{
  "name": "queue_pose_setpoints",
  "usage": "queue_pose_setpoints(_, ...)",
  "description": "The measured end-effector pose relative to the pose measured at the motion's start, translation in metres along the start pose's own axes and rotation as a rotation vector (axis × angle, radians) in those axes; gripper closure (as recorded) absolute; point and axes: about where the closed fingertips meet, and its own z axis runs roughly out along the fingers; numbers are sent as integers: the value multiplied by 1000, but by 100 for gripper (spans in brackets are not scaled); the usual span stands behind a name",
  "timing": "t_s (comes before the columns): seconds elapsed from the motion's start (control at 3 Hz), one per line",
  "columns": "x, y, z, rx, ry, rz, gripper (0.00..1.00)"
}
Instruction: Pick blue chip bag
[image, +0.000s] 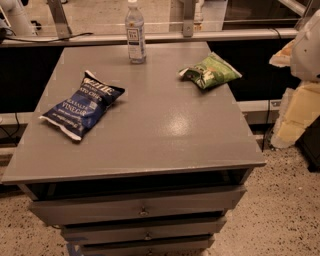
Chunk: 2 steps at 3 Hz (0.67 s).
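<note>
Lower drawers cropped; blue chip bag unobstructed; gripper at right edge of frame

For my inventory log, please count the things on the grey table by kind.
Chip bags: 2 (blue chip bag, green chip bag)
Water bottle: 1
Total: 3
End effector: in view at the right edge, not over the table.
</note>
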Motion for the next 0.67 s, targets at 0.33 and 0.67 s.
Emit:
queue_pose_setpoints(0.33,0,0,0,0,0,0,0)
queue_pose_setpoints(0.67,-43,6,14,-10,-76,-30,0)
